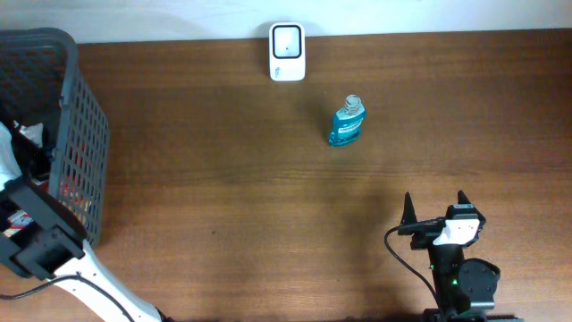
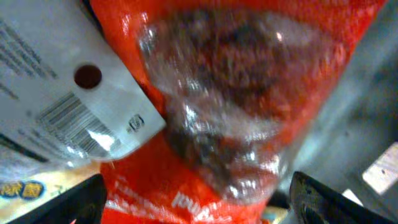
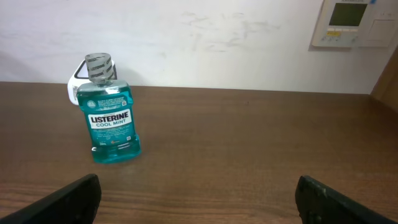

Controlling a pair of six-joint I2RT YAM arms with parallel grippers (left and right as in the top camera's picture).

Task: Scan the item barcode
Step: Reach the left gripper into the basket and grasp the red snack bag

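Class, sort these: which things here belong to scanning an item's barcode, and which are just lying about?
Job: white box-shaped scanner; grey mesh basket; red plastic packet.
Probably lying about: blue-green plastic mouthwash bottle; white wall panel.

The mouthwash bottle (image 3: 110, 127) is teal with a grey cap (image 3: 99, 67), the bag (image 2: 230, 112) orange-red, the table (image 1: 268, 224) brown wood-grain

Left wrist view: the orange bag (image 2: 249, 74) is a blur, its print unreadable, and the white label (image 2: 56, 106) runs off the left edge. Overhead, the basket (image 1: 76, 134) is clipped at the left. Right wrist: the scanner (image 3: 76, 78) peeks from behind the mouthwash bottle (image 3: 111, 124), mostly hidden.
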